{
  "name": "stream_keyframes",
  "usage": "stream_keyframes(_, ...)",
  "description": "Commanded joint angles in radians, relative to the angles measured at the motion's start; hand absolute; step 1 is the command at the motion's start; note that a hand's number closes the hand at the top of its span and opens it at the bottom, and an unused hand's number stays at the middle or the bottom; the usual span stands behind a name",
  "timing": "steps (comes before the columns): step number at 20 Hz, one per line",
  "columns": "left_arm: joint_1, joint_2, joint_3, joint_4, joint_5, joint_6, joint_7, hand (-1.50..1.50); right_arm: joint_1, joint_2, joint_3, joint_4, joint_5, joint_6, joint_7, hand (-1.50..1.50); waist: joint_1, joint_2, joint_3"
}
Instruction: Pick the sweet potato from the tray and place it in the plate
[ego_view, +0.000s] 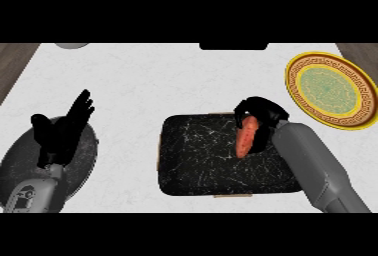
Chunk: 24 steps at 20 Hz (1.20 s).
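An orange sweet potato (246, 138) stands nearly on end over the right part of the black marbled tray (207, 160). My right hand (260, 113) is curled round its upper end, with the fingers over the top and the thumb side partly hidden. At the far right lies the yellow plate (297, 75) with a green centre and a patterned rim, holding nothing. My left hand (65, 129) rests open at the left, fingers up, well away from the tray.
A dark round pan-like object (85, 160) lies under my left forearm at the lower left. A grey round thing (71, 45) and a dark block (233, 46) sit at the counter's far edge. Wooden floor shows past both upper corners.
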<state>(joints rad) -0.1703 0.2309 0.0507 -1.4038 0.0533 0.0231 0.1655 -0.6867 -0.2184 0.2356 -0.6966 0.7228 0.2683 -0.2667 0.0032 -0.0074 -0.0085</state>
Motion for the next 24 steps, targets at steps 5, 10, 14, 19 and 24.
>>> stream_keyframes(5,-0.004,0.022,0.012,-0.005,0.026,-0.045,0.001,0.0,-0.19,0.108,-0.177,0.126,0.016,-0.315,0.46,1.5,0.043,0.018,0.008)
stream_keyframes(10,-0.001,0.006,0.002,-0.018,0.007,-0.021,-0.002,0.0,-0.248,0.063,-0.179,0.104,0.11,-0.57,0.506,1.5,0.029,0.015,0.009)
stream_keyframes(14,-0.002,0.004,0.007,0.013,0.002,-0.018,-0.008,0.0,-0.3,0.041,-0.145,0.061,0.241,-0.767,0.648,1.5,0.013,0.011,0.007)
stream_keyframes(19,-0.012,0.015,0.03,0.017,0.003,-0.011,-0.004,0.0,-0.273,0.043,-0.123,0.03,0.378,-0.905,0.864,1.5,-0.007,0.004,0.007)
stream_keyframes(24,-0.02,-0.007,0.017,-0.017,-0.002,0.001,0.026,0.0,-0.248,-0.065,-0.258,0.037,0.258,-0.917,0.772,1.5,0.002,0.009,0.009)
